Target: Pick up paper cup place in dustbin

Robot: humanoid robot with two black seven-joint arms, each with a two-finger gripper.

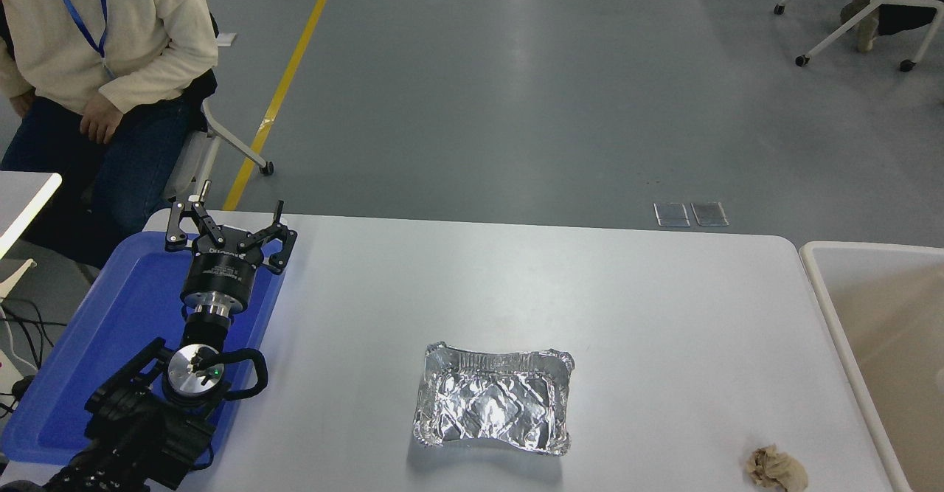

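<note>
The paper cup does not show in the head view. The dustbin, with a thick white rim and beige inside, stands at the table's right edge and is partly cut off by the picture. My left gripper is open and empty, parked over the far end of the blue tray at the left. My right arm and gripper are out of view.
A crinkled foil tray lies at the table's front middle. A crumpled brown paper wad lies at the front right, near the dustbin. A person in a cream sweater sits beyond the far left corner. A white chair base stands far right.
</note>
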